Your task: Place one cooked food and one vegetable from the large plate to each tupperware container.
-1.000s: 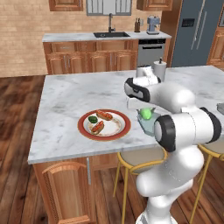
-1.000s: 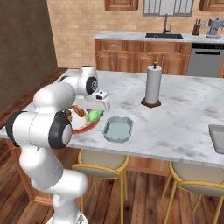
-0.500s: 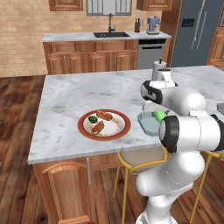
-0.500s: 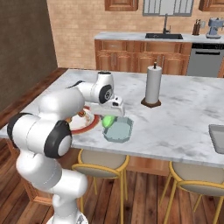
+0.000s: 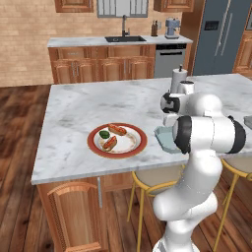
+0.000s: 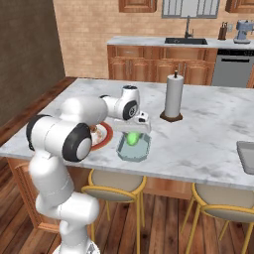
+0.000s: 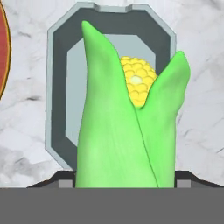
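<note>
My gripper [image 6: 133,129] is shut on an ear of corn [image 6: 132,138] in its green husk and holds it just above the pale blue-grey tupperware container [image 6: 122,151]. In the hand view the corn [image 7: 127,131] stands upright in front of that container [image 7: 59,87], yellow kernels showing at its top. The large plate [image 5: 93,142] with its red-brown rim lies to the left of the container [image 5: 163,138]. It carries two sausages in buns [image 5: 117,129] [image 5: 110,143] and a small green vegetable [image 5: 104,134]. The darker grey container [image 6: 246,156] sits at the far right edge of the counter.
A paper towel roll [image 6: 173,96] on a dark stand rises behind the pale container. The marble island's front edge runs close to the plate and the container, with yellow-legged stools [image 6: 116,186] below. A back counter with a sink [image 5: 125,38] lies beyond.
The gripper has carried the corn to the right, from beside the plate's edge to over the pale container. The plate and its food have stayed put.
</note>
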Motion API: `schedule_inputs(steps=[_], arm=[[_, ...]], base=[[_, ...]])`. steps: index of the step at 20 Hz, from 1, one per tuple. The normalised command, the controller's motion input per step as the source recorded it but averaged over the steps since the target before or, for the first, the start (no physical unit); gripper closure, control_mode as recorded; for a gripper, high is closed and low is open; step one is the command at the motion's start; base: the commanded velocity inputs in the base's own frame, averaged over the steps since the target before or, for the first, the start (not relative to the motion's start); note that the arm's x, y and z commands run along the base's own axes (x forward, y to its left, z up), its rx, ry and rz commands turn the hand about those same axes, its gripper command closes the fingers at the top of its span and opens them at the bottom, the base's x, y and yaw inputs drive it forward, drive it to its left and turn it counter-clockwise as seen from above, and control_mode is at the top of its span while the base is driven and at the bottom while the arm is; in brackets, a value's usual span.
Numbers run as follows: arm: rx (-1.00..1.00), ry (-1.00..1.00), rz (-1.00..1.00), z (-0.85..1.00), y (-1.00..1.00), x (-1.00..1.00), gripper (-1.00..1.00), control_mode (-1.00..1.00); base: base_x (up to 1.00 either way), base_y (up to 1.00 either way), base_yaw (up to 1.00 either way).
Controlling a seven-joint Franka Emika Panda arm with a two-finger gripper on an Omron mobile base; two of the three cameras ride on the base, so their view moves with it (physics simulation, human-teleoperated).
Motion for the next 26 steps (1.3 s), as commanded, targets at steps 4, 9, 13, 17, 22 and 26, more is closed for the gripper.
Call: schedule_inputs(steps=[4,9,13,17,22,26], arm=[[-0.03,0.00,0.00,-0.41,-0.23,0.48,1.00,-1.00],[-0.01,0.00,0.00,-0.41,-0.21,0.46,1.00,-1.00],[0.00,0.00,0.00,-0.37,0.00,0.23,1.00,-1.00],[0.00,0.00,0.00,-0.35,0.00,0.14,1.00,-1.00],[0.00,0.00,0.00,-0.33,0.00,0.02,1.00,-1.00],[0.00,0.00,0.00,-0.09,0.00,0.00,1.00,-1.00]], base=[[0.00,0.00,0.00],[0.00,0.00,0.00],[0.00,0.00,0.00],[0.00,0.00,0.00],[0.00,0.00,0.00],[0.00,0.00,0.00]])
